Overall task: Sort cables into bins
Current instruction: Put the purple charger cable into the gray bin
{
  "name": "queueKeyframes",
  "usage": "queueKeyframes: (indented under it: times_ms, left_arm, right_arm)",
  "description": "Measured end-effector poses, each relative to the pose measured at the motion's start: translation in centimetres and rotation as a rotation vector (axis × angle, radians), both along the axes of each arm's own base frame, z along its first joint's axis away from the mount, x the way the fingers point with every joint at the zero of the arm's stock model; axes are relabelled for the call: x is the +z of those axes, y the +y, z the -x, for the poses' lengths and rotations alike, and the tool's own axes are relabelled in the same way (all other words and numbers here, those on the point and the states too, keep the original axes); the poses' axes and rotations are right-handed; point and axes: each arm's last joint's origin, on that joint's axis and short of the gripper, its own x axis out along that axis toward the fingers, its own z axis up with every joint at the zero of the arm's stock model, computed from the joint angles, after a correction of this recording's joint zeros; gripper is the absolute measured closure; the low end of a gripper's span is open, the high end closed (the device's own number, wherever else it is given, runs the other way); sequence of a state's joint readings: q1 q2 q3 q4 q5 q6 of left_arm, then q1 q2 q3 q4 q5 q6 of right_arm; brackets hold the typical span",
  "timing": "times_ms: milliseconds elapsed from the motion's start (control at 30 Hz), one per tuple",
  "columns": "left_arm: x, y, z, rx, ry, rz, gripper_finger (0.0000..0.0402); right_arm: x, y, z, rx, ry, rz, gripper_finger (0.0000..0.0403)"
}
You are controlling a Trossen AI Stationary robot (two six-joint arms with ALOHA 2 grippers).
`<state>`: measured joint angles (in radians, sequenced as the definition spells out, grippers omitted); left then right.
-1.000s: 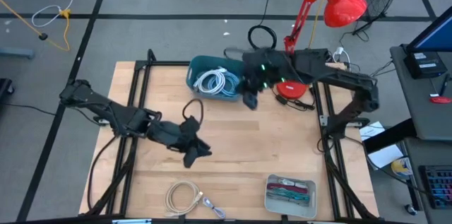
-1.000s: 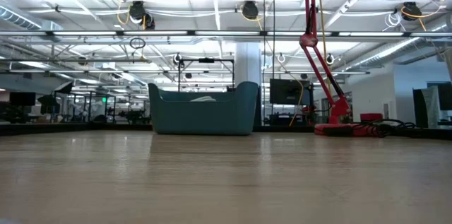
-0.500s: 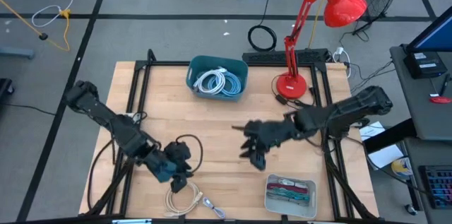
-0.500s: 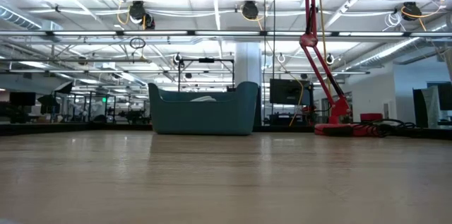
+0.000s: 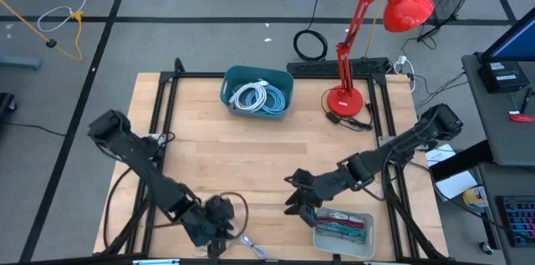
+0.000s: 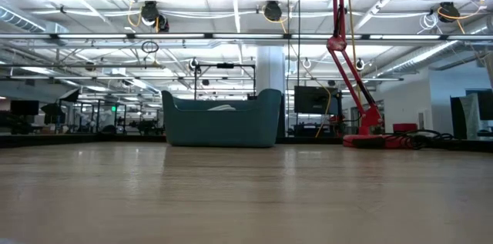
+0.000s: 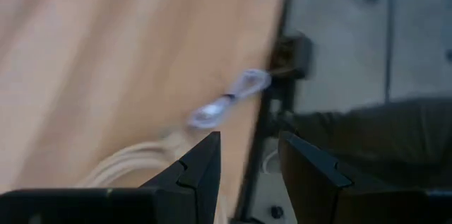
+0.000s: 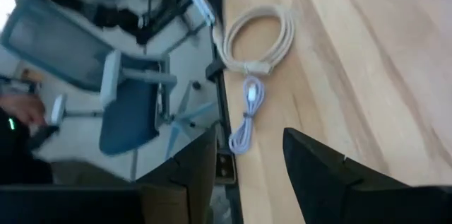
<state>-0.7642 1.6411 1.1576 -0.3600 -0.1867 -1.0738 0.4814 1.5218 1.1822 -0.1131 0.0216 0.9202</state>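
A beige cable coil [image 8: 258, 37] lies at the table's near edge, with a short white cable [image 5: 251, 247] beside it. My left gripper [image 5: 222, 223] hovers open over the coil [image 7: 134, 162], hiding most of it from above. My right gripper [image 5: 292, 196] stands open just left of the pale grey tray [image 5: 320, 233], which holds maroon and teal pieces [image 5: 343, 230]. Its wrist view looks toward the coil and the white cable [image 8: 247, 114]. The dark teal bin [image 5: 284, 81] at the far side holds white and light blue coils [image 5: 257, 98].
A red desk lamp [image 5: 344, 98] stands at the far right of the table, its black cord beside the base. A black coiled cord [image 5: 310, 45] lies on the floor beyond the far edge. Bare wood spreads across the table's middle [image 5: 242, 152].
My left gripper has swung toward the near edge and come down over the beige coil. My right gripper has left the teal bin, crossed the table toward the near edge, sunk and rolled, and now stands beside the grey tray.
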Motion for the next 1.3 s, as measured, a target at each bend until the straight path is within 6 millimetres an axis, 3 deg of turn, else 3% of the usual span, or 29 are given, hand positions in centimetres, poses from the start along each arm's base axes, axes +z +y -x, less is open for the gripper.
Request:
queueKeyframes:
  times_ms: [100,333,467,633,767,1033,1300]
  left_arm:
    - [-2.0,-1.1,-0.7,-0.112,0.001,-0.044,0.0257]
    - [-5.6,-1.5,-3.7,-0.258,0.006,-0.003,0.0256]
    - [-4.2,-1.4,-6.1,-0.334,-0.053,-0.009,0.0256]
    - [-1.3,-2.0,-8.5,-0.474,-0.107,-0.221,0.0256]
    - [-1.3,-2.8,-9.8,-0.573,-0.082,-0.309,0.0256]
    - [-3.4,-2.5,-10.1,-0.641,0.039,-0.318,0.0256]
    - [-6.2,-2.2,-8.6,-0.635,0.150,-0.346,0.0256]
  right_arm:
    - [-0.1,-0.1,0.0,-0.035,-0.017,0.000,0.0247]
    - [-0.4,-0.3,0.0,-0.041,0.008,0.013,0.0247]
    - [-1.2,-0.5,0.5,-0.060,0.111,0.028,0.0247]
    - [-2.0,-0.3,1.5,-0.046,0.216,0.076,0.0247]
    - [-2.5,-0.4,2.2,-0.054,0.295,0.100,0.0247]
    - [-2.9,0.0,3.3,-0.053,0.382,0.128,0.0247]
    - [-2.9,0.5,3.6,-0.045,0.384,0.126,0.0247]
